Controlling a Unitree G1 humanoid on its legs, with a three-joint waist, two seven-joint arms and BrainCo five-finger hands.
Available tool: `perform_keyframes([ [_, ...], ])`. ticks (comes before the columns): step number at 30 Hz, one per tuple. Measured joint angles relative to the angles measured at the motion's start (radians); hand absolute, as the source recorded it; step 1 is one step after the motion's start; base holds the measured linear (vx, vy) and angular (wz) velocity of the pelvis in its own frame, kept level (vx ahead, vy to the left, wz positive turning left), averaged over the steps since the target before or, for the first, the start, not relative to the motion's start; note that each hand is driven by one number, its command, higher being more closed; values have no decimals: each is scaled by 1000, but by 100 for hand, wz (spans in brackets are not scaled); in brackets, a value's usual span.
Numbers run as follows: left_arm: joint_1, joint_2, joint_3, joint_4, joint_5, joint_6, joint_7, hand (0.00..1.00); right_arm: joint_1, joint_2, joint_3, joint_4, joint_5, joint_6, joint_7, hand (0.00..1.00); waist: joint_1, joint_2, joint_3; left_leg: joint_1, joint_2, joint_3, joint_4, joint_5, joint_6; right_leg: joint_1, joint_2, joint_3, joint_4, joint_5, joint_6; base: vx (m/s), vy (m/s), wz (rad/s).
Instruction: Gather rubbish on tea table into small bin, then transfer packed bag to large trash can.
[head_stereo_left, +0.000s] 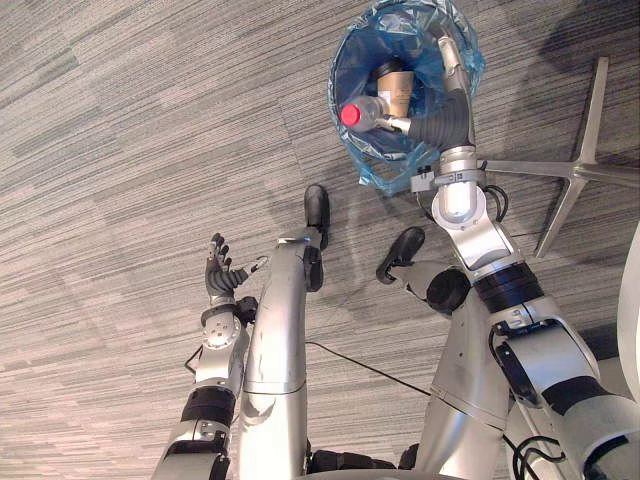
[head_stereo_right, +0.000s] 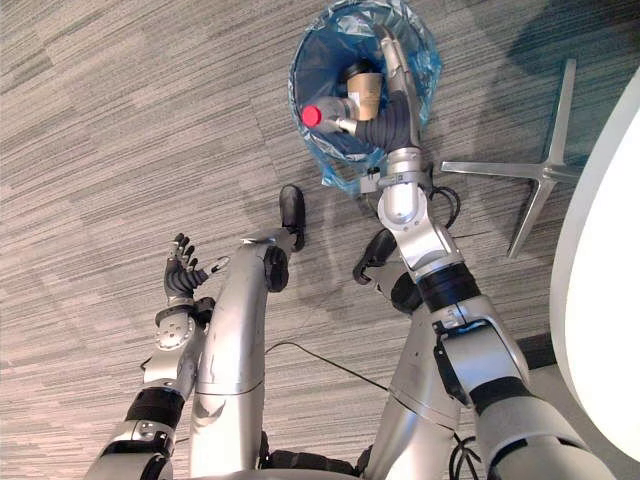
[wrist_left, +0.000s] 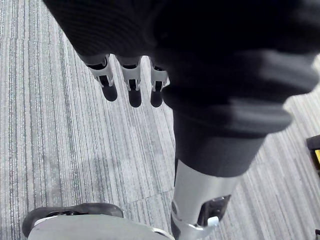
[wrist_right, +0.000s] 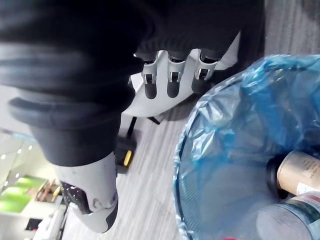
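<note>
A small bin lined with a blue bag (head_stereo_left: 400, 168) stands on the grey carpet. Inside lie a clear bottle with a red cap (head_stereo_left: 350, 114) and a brown cup (head_stereo_left: 397, 85). My right hand (head_stereo_left: 450, 120) reaches over the bin's near-right rim. Its fingers (wrist_right: 170, 82) are straight beside the bag's edge (wrist_right: 225, 150) and hold nothing. The thumb points in towards the bottle. My left hand (head_stereo_left: 220, 275) hangs low on the left over bare carpet, far from the bin. Its fingers (wrist_left: 132, 90) are relaxed and empty.
A silver star-shaped chair base (head_stereo_left: 580, 170) lies on the carpet just right of the bin. A white table edge (head_stereo_right: 600, 280) curves along the right side. Open carpet spreads to the left of the bin and beyond it.
</note>
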Motion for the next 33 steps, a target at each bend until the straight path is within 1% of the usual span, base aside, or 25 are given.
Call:
perform_keyframes([
  [1,0,3,0,7,4,0,0,0,21,-7,12,-3,-20,-3,11,0,-2,-4,-3,6,0,-4,0,0,0,10,1,-4,-2,0,0,0,0,0],
  [4,1,3,0,17,13,1,0,0,75,-29,38,-20,-91,-4,18,0,-1,-5,-4,35,1,-8,-3,-2,-4,46,4,-11,-12,0,0,-8,13,0],
  [5,2,5,0,21,15,1,0,0,100,-35,54,-31,-125,-5,19,0,-2,-9,-9,48,1,-7,-10,-3,-3,58,5,-11,-19,0,-1,-21,33,0],
  [6,4,7,0,22,16,1,0,0,112,-34,61,-32,-134,-5,20,0,-3,-14,-18,51,1,-6,-17,-4,-2,59,6,-11,-26,2,-2,0,0,0],
  [7,9,12,0,23,16,1,0,0,134,-32,80,-32,-171,-5,22,0,-6,-21,-29,61,1,-5,-29,-2,-2,70,7,-15,-37,3,-3,-8,21,6],
  [9,19,21,-1,25,17,1,-1,0,163,-31,111,-27,-243,-2,30,0,-10,-26,-33,86,7,-2,-41,-2,-2,100,8,-24,-50,2,-3,-4,19,9],
  [10,20,27,0,38,17,0,0,0,176,-30,128,-19,-290,-2,34,0,-9,-36,-39,100,15,10,-57,1,-3,112,9,-25,-61,3,-3,4,2,6],
  [11,20,31,0,43,17,0,0,0,180,-28,135,-13,-310,-2,35,0,-10,-39,-41,107,18,15,-66,3,-4,117,9,-27,-68,3,-4,8,-1,11],
  [12,20,35,0,53,17,0,0,0,179,-23,152,16,-357,1,35,0,-14,-44,-44,120,18,21,-84,14,0,128,8,-29,-78,4,-5,13,0,13],
  [16,19,37,-1,66,17,-2,2,0,166,-6,172,103,-488,52,34,0,-15,-46,-46,136,18,18,-104,29,-2,152,9,-44,-98,6,-9,18,9,7],
  [20,16,37,-1,73,17,-10,3,0,117,4,190,195,-554,96,33,0,-15,-46,-46,135,17,17,-105,29,-2,152,8,-47,-98,9,-15,0,0,0],
  [24,12,36,-2,80,16,-17,5,0,70,22,193,287,-572,129,28,0,-14,-46,-46,130,15,9,-109,24,-5,151,8,-55,-99,3,-5,-8,7,2],
  [28,4,36,-5,84,15,-20,9,0,21,39,187,385,-590,176,1,0,-9,-45,-46,110,16,14,-126,26,-7,134,-1,-68,-103,2,-5,-12,9,12],
  [29,-1,35,-9,91,15,-20,13,0,2,47,186,418,-591,195,-13,0,-4,-45,-48,97,16,15,-128,33,-7,123,-2,-72,-103,2,-5,-13,15,8],
  [33,-10,26,-10,99,13,-22,25,0,-53,72,166,495,-590,233,-33,0,3,-45,-49,63,14,6,-129,52,-6,95,-5,-81,-99,2,-5,-2,13,4],
])
